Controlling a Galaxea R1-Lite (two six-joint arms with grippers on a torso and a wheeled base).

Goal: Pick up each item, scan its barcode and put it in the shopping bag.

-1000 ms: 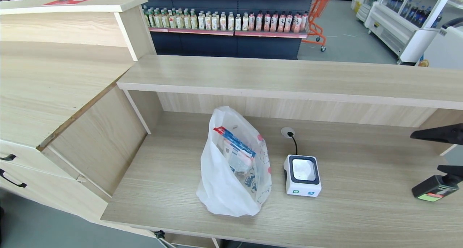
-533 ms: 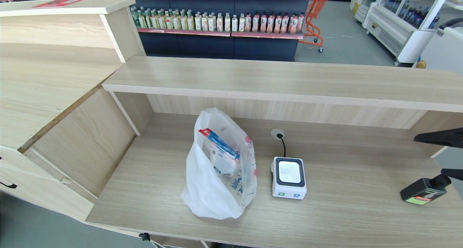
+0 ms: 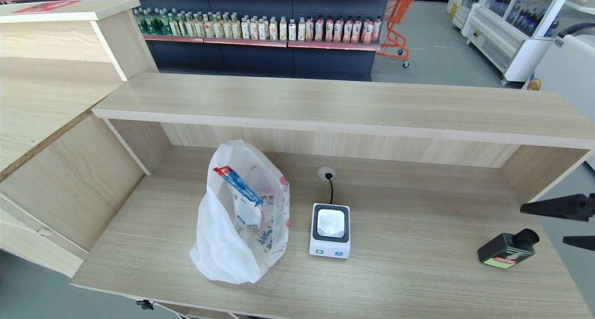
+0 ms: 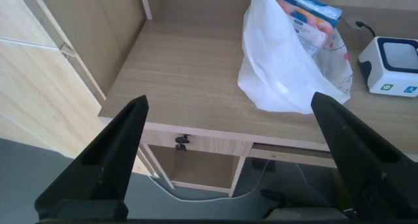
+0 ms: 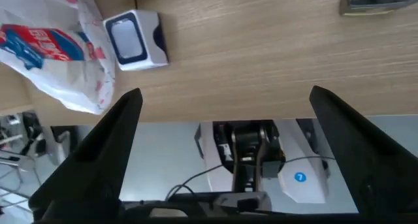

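Worktop (image 3: 418, 272): pale wood.
Shopping bag (image 3: 223, 244): white, upright left of centre, blue-and-red packet (image 3: 241, 196) inside.
Barcode scanner (image 3: 330, 230): just right of the bag.
Black bottle (image 3: 506, 250): lying at the right end.
Right pincer (image 3: 544, 223): spread wide, empty, beside the bottle's cap.
Left pincer (image 4: 228, 110): spread wide, empty, off the front edge.

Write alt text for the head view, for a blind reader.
A black plastic bottle lies on its side near the right end of a pale wooden checkout counter, beside the open right gripper. Left of centre, a white plastic shopping bag stands holding a blue, red and white packet, with a white box-shaped barcode scanner to its right.
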